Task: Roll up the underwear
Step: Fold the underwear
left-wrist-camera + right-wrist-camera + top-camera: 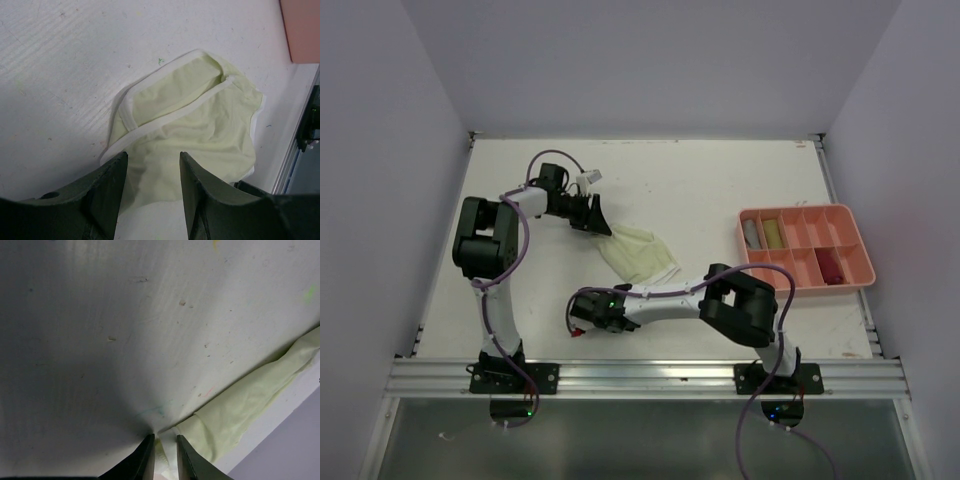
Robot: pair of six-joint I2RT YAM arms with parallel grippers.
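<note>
**Underwear (640, 255) lies limp on the table; the trim is the place to grip**

The pale yellow-green underwear is thin and soft. It is spread loosely on the white table (720, 180), between the two arms and well left of the salmon tray (861, 272). It looks very light and has no stiffness. It will probably crease, bunch and drag rather than slide as a sheet, and a roll in it will likely spring loose unless it is pressed down or held at both ends. Nothing about it seems fragile. The white trim (131, 122) along the waist and leg openings is the thickest, firmest part. A pinch on that trim or on a doubled corner should hold better than one on a single layer.

The left gripper (152, 185) stands at one edge of the cloth with its jaws about half apart. Fabric shows in the gap, but the jaws are not clamped on it. The right gripper (164, 452) is low over the table, its jaws only a narrow slit apart. A pale sliver sits between the tips, but the view is too close and dim to tell whether that is pinched fabric.

A grey roll (750, 235), an olive-tan roll (772, 233) and a dark red roll (828, 268) lie in separate tray compartments.

No brand, label or writing can be read on the cloth, the tray or the arms.
</note>
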